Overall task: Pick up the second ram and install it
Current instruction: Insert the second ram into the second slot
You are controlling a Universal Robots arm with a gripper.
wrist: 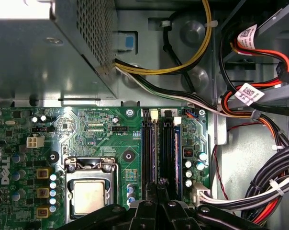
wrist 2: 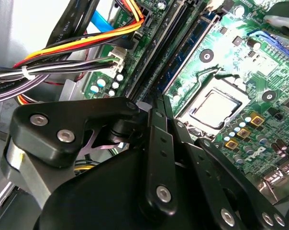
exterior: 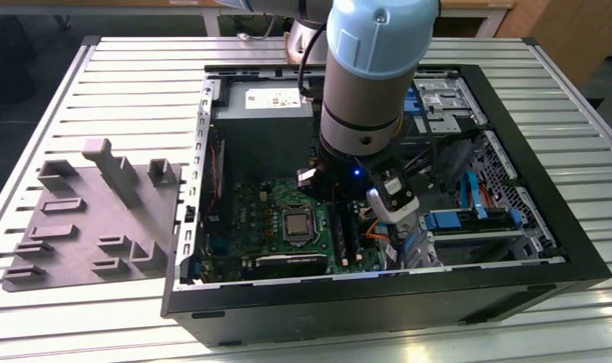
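Note:
My gripper (exterior: 386, 215) reaches down into the open computer case (exterior: 548, 227), over the memory slots beside the processor (exterior: 297, 224). In both wrist views its fingers are closed together on the top edge of the second ram (wrist: 154, 148) (wrist 2: 161, 52), a long dark stick standing in a black slot. The gripper (wrist: 159, 184) (wrist 2: 160, 108) meets that stick near its middle. Another stick (wrist: 176, 153) (wrist 2: 194, 45), with a bluish face, stands in a parallel slot close by.
Bundled cables (wrist: 259, 191) run close to the slots on one side and the processor socket (wrist: 89, 194) on the other. The power supply box (wrist: 39, 48) stands beyond the board. A grey tray with upright blocks (exterior: 84, 219) lies at the exterior view's left.

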